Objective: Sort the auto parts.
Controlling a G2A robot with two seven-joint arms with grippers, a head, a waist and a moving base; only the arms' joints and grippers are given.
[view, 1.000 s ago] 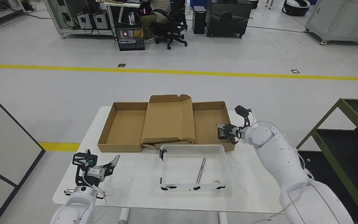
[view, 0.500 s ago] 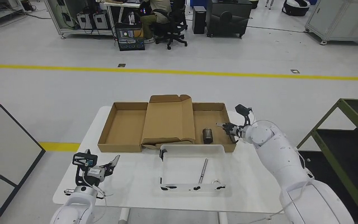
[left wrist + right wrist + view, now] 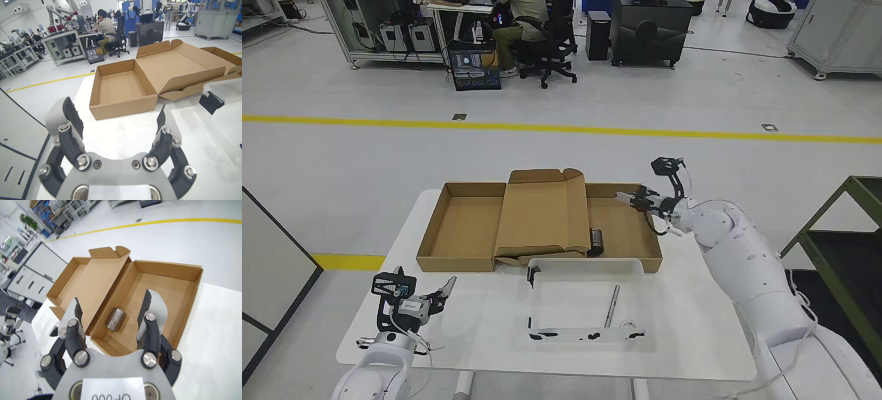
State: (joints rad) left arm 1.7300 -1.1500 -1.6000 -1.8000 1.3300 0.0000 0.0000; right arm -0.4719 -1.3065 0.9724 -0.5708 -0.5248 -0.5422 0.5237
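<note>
Right gripper (image 3: 112,297), spread wide, empty, over cardboard box (image 3: 170,270); metal cylinder (image 3: 115,322) by its wall.

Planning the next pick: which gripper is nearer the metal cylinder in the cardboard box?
Right. The right gripper hovers open over the cardboard box compartment holding the metal cylinder; the left gripper is far off, over the table corner outside the box.

Bright, even overhead light all round.
The white desk (image 3: 121,130) glares under it, soft shadows sit inside the cardboard box (image 3: 170,289), and both wrist views bow straight lines hard toward their edges.
</note>
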